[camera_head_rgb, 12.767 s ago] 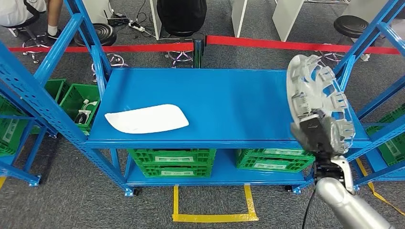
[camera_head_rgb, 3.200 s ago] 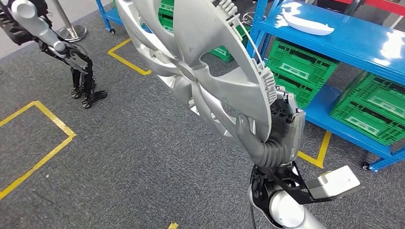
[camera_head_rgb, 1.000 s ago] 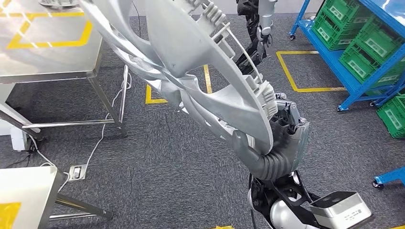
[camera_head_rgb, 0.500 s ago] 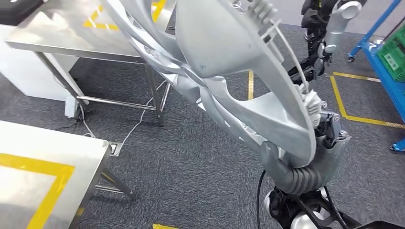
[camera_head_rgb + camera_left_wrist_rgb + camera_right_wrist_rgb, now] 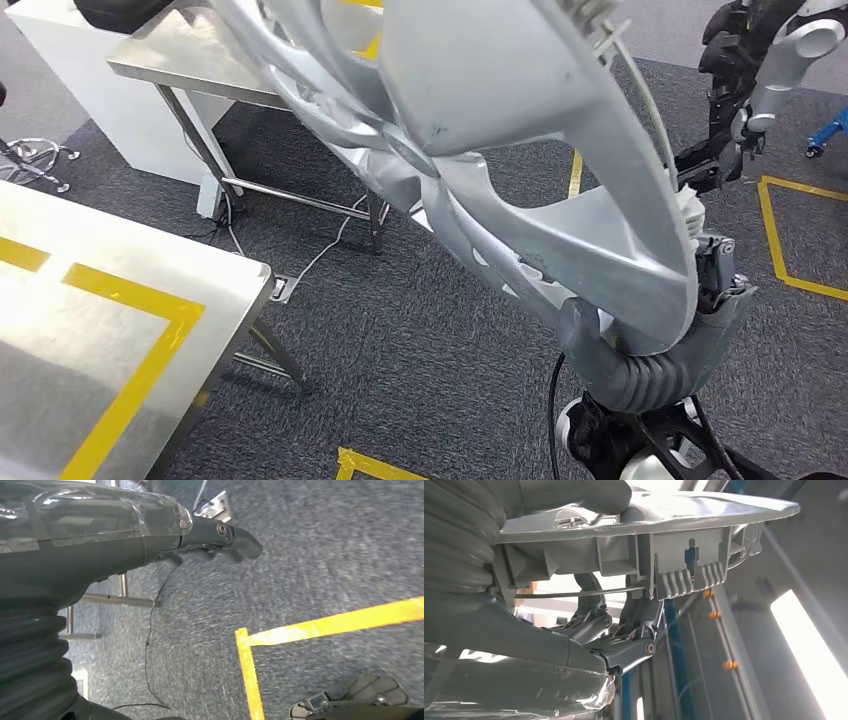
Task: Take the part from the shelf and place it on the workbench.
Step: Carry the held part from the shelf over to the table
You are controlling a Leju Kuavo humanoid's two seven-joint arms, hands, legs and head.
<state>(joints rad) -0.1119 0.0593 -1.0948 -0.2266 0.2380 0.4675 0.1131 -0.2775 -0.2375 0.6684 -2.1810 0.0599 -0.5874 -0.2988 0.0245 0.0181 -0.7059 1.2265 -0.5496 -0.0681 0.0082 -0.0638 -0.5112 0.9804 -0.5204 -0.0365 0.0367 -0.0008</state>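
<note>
Part: a large silver wheel cover [image 5: 470,130] is held up in the air by its lower rim, tilted, with its spoked face turned toward the head camera; in the right wrist view the same wheel cover [image 5: 684,515] is seen edge-on, with its clips and wire ring on the underside.
Right hand: the right hand [image 5: 655,345] is closed on the rim of the wheel cover, the thick thumb [image 5: 574,497] pressed on the face and the darker fingers [image 5: 624,630] curled behind the rim.
Left hand: the left hand [image 5: 150,540] is seen above grey carpet with nothing in it; its dark fingers [image 5: 235,535] are bent inward, but whether they are fully closed cannot be told.
Surface: a steel surface [image 5: 90,340] marked with yellow tape is seen well below and to the left of the wheel cover; a second steel surface [image 5: 190,60] lies behind the wheel cover, partly hidden by it.
Floor: grey carpet [image 5: 420,380] with yellow tape lines [image 5: 300,630] is spread under the wheel cover.
Other robot: a dark and silver humanoid robot [image 5: 760,80] is seen standing to the right of the wheel cover, apart from it.
</note>
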